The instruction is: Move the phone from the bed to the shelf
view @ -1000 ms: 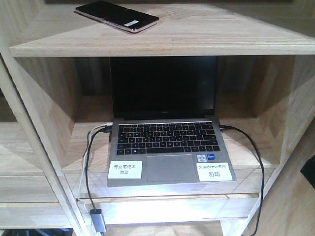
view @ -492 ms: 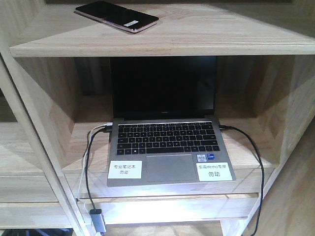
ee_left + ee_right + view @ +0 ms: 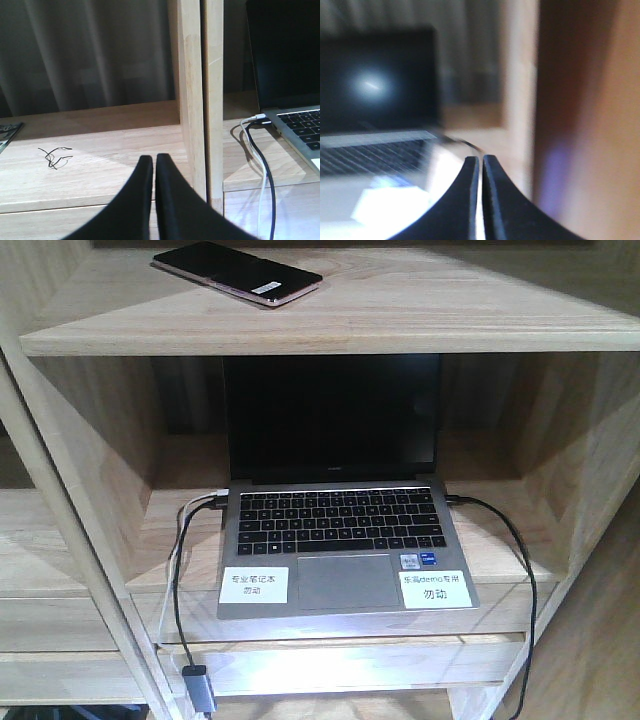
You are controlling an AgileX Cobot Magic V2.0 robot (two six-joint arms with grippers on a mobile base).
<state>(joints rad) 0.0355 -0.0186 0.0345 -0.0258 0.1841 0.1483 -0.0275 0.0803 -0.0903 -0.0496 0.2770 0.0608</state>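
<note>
Three cameras, all close in on the pale natural-wood shelving unit [image 3: 330,325].

Your front-facing camera looked slightly down into the middle compartment, where the open grey laptop with a dark screen [image 3: 340,510] filled the centre. Your left wrist camera sat low, looking past the closed black left gripper [image 3: 153,160] at the compartment beside it, catching the laptop's [image 3: 295,75] left edge. Your right wrist camera, blurred, looked past the closed right gripper [image 3: 480,160] with that laptop [image 3: 375,105] to its left.
</note>
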